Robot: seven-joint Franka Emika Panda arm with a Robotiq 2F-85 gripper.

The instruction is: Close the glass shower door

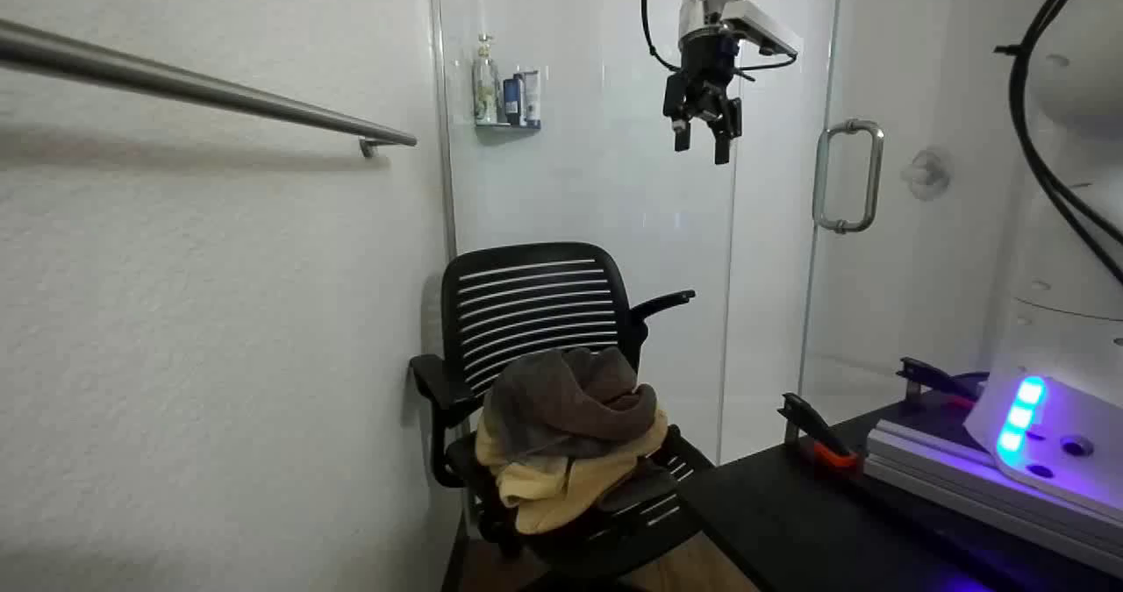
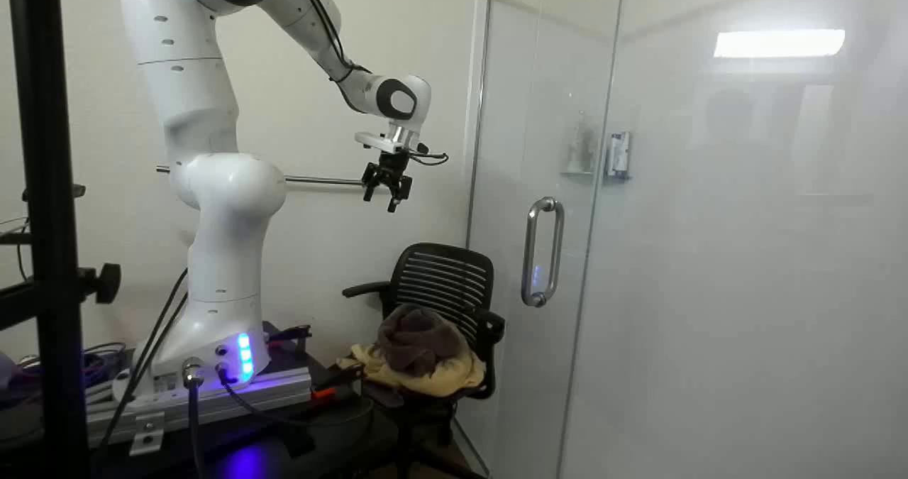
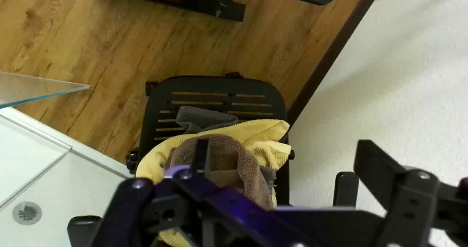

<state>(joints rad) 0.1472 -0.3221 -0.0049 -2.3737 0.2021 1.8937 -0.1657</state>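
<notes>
Wrist view shows me the black two-fingered gripper (image 3: 283,150) with its jaws spread wide and holding nothing, above the crumpled brown cloth towel (image 3: 248,166). In an exterior view, the tall, clear, frameless glass shower door (image 1: 912,311) stands right of centre, seemingly ajar, its chrome D-shaped loop handle (image 1: 875,175) well apart from the gripper. I'd call this the approach, with no contact made; next I probably need to carry the gripper rightward in that frame, meet the glass, and push the door closed.
</notes>
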